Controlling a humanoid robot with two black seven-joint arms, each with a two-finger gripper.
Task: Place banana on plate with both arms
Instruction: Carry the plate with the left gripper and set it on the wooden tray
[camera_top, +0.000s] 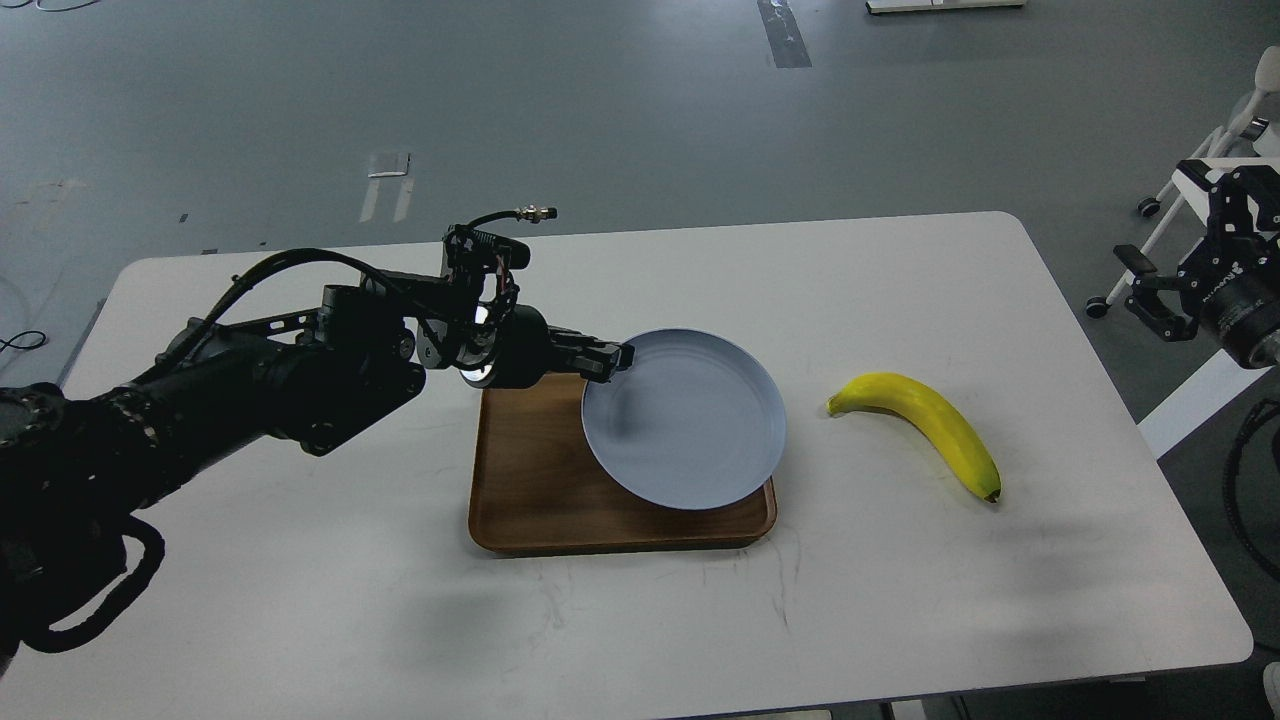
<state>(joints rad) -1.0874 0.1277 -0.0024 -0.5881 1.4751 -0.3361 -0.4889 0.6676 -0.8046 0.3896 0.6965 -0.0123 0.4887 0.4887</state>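
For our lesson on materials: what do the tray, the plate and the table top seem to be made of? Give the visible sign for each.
Tray: wood, brown with visible grain, satin finish.
Plate: likely plastic or glazed ceramic, uniform pale grey-blue, smooth with soft sheen.
Table: probably white laminate, flat, matte, with faint scuff marks.

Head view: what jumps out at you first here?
A bright yellow banana lies alone on the white table, right of a wooden tray. The left gripper grips the rim of a pale blue plate that overhangs the tray's right edge. The right gripper waits beyond the table's right edge.
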